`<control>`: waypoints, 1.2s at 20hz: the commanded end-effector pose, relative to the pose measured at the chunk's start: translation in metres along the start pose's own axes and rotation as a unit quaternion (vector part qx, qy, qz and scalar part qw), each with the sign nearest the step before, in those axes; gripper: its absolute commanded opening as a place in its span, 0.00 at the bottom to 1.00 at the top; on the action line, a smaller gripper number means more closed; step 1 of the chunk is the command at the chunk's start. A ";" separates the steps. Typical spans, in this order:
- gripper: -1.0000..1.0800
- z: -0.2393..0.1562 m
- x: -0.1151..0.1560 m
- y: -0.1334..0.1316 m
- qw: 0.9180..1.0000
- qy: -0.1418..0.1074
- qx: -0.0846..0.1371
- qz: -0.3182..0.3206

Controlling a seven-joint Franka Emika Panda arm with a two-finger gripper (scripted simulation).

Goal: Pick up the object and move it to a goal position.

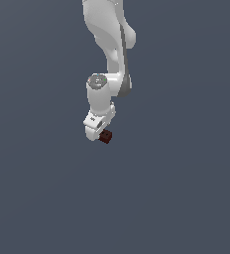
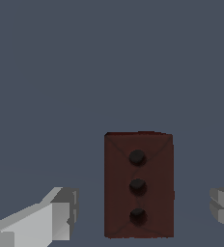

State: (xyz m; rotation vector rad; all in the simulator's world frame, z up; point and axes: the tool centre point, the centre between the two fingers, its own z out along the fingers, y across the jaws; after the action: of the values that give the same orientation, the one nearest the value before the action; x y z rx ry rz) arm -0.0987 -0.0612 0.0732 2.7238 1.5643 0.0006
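One oblong block (image 2: 138, 185) (three dots stacked lengthwise) between pincer (image 2: 143, 212) fingers.

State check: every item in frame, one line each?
Gripper: open, fingers either side of the block with gaps, not touching it.
Block: dark red-brown, three dark dots on the face shown, between the fingers, not gripped.
Arm: reaching down, wrist over the block.

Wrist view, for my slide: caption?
Open claw straddles the dark red-brown block, fingers apart from its sides.
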 end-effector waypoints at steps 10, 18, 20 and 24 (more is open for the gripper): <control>0.96 0.042 0.000 -0.001 1.000 0.000 0.000 -0.002; 0.00 0.046 0.000 -0.001 1.000 0.000 0.000 -0.002; 0.00 0.046 0.000 -0.001 1.000 0.000 0.000 -0.002; 0.00 0.046 0.000 -0.001 1.000 0.000 0.000 -0.002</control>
State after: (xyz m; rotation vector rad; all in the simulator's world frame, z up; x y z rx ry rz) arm -0.0993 -0.0616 0.0277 2.7202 1.5695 0.0012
